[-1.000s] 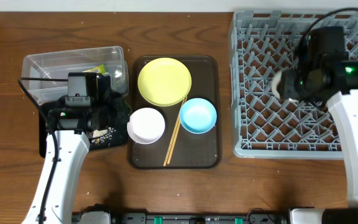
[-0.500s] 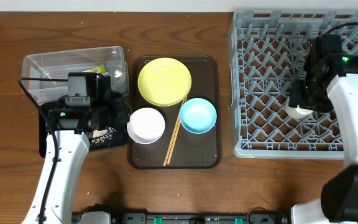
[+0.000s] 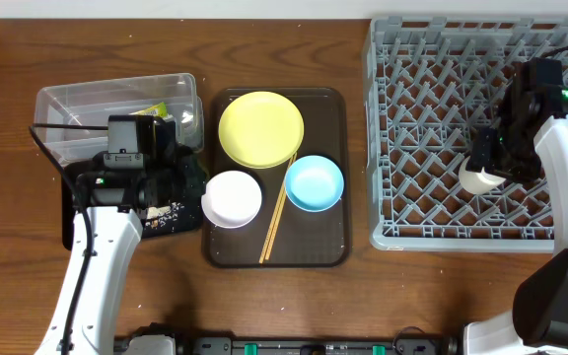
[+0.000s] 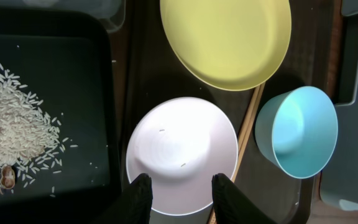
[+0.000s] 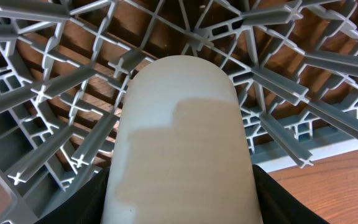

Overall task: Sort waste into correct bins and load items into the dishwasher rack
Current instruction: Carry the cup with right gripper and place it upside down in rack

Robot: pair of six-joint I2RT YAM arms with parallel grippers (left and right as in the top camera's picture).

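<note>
On my far left sits one clear tub (image 3: pixel 77 104) with one green-and-yellow wrapper (image 3: pixel 156 108) inside. Just in front of it is one black tray (image 4: pixel 73 81), where the rice (image 4: pixel 11 130) lies in a loose heap with stray grains around it. My left gripper (image 4: pixel 179 194) hangs over the near edge of the white bowl (image 3: pixel 233 198), its two fingers parted and clasping nothing. They do not touch the rim. Two grains lie inside that bowl. It shares the one brown tray (image 3: pixel 328 237) with one yellow plate (image 3: pixel 260 129) at the back and one blue bowl (image 3: pixel 315 183) to the right, so two bowls in all. The two chopsticks (image 3: pixel 276 219) lie slanted between the bowls, close together. On the right stands one grey rack (image 3: pixel 412 99). My right gripper (image 5: pixel 179 199) is clamped on the one pale cup (image 5: pixel 182 143), holding it over the rack's pegs near the front right.
</note>
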